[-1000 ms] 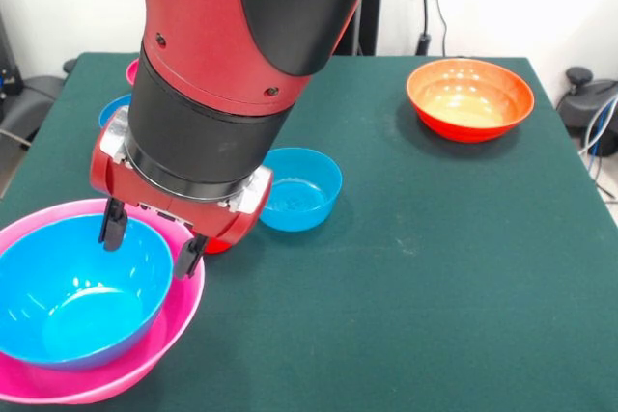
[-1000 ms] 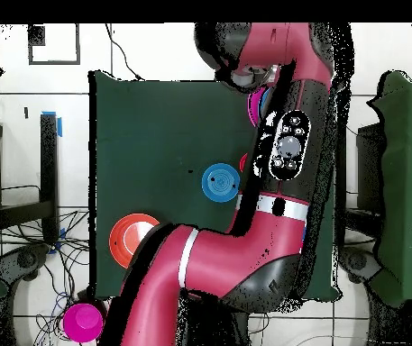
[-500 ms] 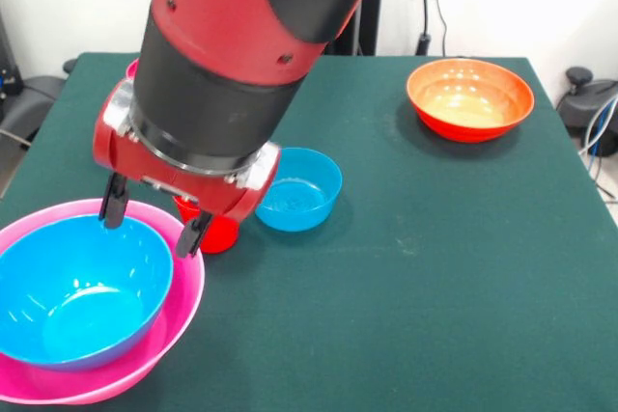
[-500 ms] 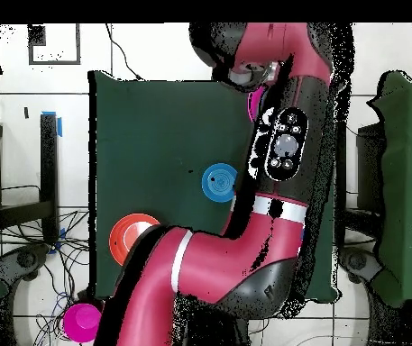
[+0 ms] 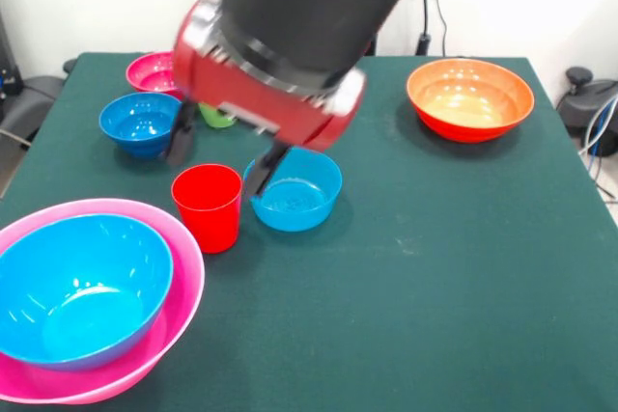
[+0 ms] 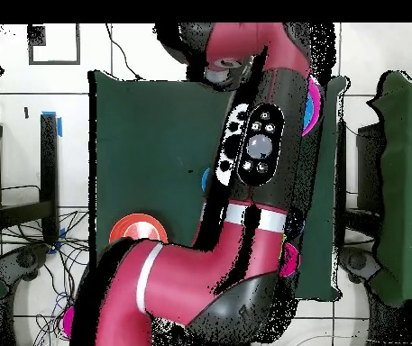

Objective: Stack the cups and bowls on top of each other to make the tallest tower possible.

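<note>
Currently end effector spread wide, empty (touching nothing), high up in front of red cup and small blue bowl.

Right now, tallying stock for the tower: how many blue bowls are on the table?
3: large one nested in the pink bowl, one beside the red cup, one far left. The arm may hide others.

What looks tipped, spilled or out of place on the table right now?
Nothing stands out. The red cup stands upright; the light blue bowl sits nested in the hot-pink bowl. The other bowls rest rim-up, apart from each other. The gripper hangs open and empty high up in front of the red cup.
</note>
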`<state>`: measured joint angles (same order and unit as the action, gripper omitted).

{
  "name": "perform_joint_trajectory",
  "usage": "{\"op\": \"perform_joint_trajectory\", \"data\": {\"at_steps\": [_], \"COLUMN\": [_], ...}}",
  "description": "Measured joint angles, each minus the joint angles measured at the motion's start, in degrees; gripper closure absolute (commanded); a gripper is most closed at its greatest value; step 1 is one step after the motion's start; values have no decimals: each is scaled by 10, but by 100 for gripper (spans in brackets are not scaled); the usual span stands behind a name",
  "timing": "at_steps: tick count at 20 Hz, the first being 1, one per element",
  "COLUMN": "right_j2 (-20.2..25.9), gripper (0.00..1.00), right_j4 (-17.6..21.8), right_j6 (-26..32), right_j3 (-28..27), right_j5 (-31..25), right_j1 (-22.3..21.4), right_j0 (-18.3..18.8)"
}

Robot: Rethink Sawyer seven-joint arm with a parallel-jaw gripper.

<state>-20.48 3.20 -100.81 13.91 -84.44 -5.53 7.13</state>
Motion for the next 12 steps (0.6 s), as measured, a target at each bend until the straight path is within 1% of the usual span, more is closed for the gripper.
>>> {"op": "perform_joint_trajectory", "data": {"at_steps": [1, 4, 6, 9, 11, 12], "right_j2": [-2, -4, -8, -11, -18, -20], "gripper": [0, 0, 0, 0, 0, 0], "right_j4": [0, 0, 0, 0, 1, 1], "right_j6": [0, 0, 0, 0, -1, -2], "right_j3": [18, 37, 62, 84, 118, 125], "right_j5": [0, 0, 0, 0, 0, 1], "right_j1": [-15, -31, -50, -65, -84, -88], "right_j0": [-11, -21, -35, -46, -63, -67]}}
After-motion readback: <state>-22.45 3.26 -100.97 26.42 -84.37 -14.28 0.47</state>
